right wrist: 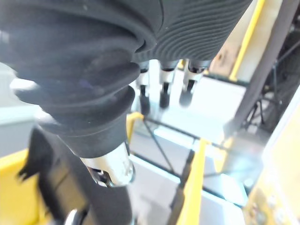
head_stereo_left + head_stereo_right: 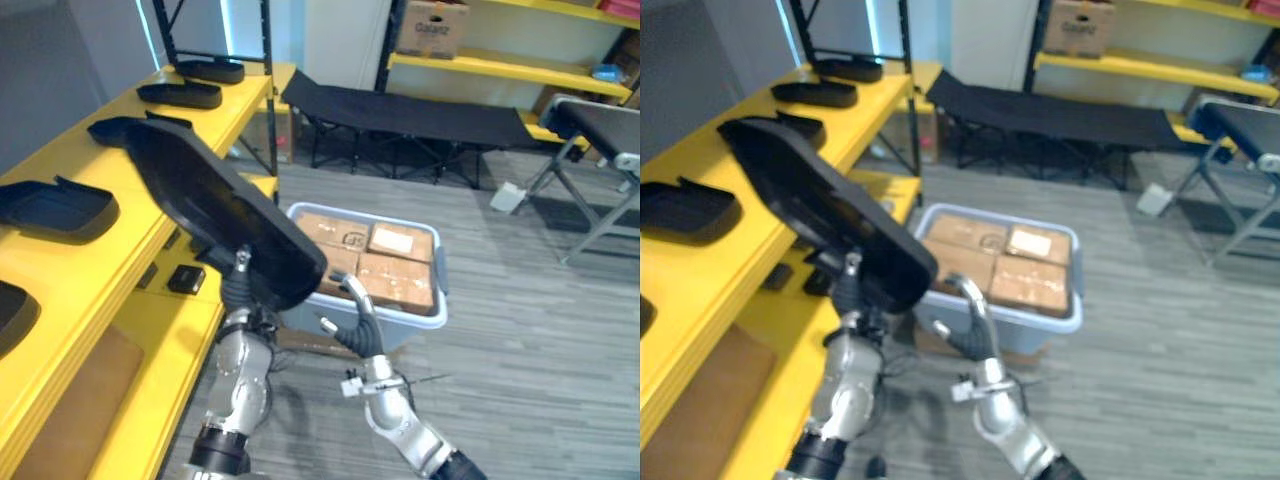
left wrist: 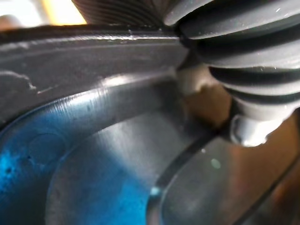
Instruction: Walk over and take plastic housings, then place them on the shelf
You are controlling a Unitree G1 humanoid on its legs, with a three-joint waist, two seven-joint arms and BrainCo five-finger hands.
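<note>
A large black plastic housing (image 2: 200,195) is held up in the air, tilted, over the edge of the yellow shelf (image 2: 120,255). My left hand (image 2: 240,290) grips its lower end from beneath, the thumb pressed on its rim; up close its dark inner surface (image 3: 93,154) sits against the palm. My right hand (image 2: 362,322) is raised just right of the housing's lower edge, apart from it. Its fingers (image 1: 164,89) are loosely curved and hold nothing. Several more black housings (image 2: 50,205) (image 2: 180,95) lie along the shelf's top level.
A grey bin (image 2: 400,322) packed with cardboard boxes stands on the floor right in front. A small black part (image 2: 185,278) lies on the lower shelf level. A black folding cot (image 2: 400,112) stands behind the bin, and a folding stand (image 2: 600,130) at far right.
</note>
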